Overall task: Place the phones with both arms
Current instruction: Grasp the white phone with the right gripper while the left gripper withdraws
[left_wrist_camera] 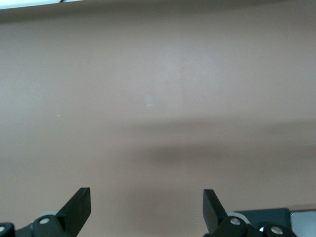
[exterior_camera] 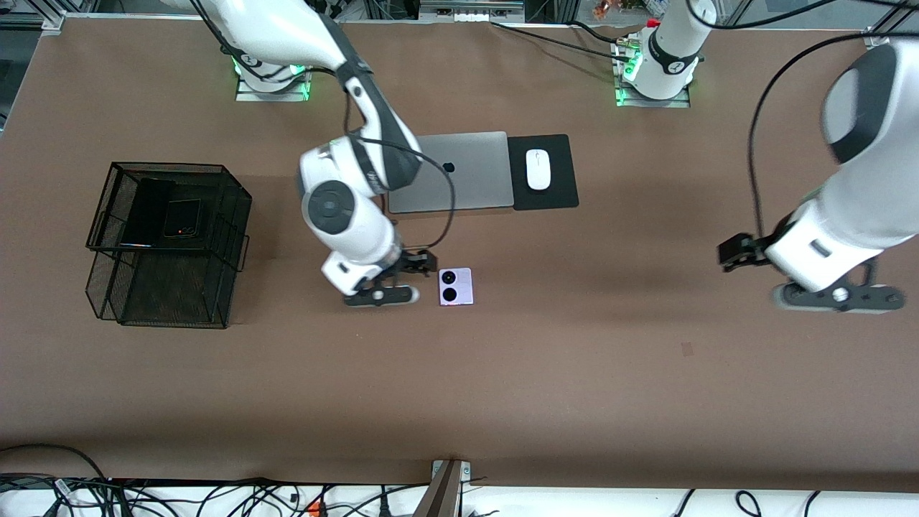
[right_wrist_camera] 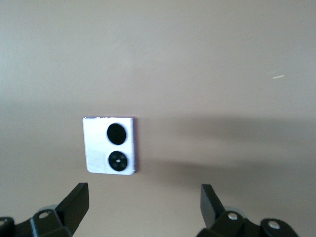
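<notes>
A small lavender-white phone (exterior_camera: 455, 286) with two black circles lies flat on the brown table, nearer the front camera than the laptop. My right gripper (exterior_camera: 423, 263) hovers open just beside it, toward the right arm's end. In the right wrist view the phone (right_wrist_camera: 109, 145) lies ahead of the open, empty right gripper (right_wrist_camera: 144, 186). A long black phone (exterior_camera: 147, 212) and a small black flip phone (exterior_camera: 182, 217) rest on the upper tier of the black wire basket (exterior_camera: 233, 215). My left gripper (exterior_camera: 729, 253) waits open over bare table at the left arm's end; the left gripper (left_wrist_camera: 145, 192) holds nothing.
A closed grey laptop (exterior_camera: 452, 172) lies between the arm bases, with a white mouse (exterior_camera: 538, 169) on a black pad (exterior_camera: 560, 190) beside it. The wire basket stands at the right arm's end of the table. Cables run along the table's front edge.
</notes>
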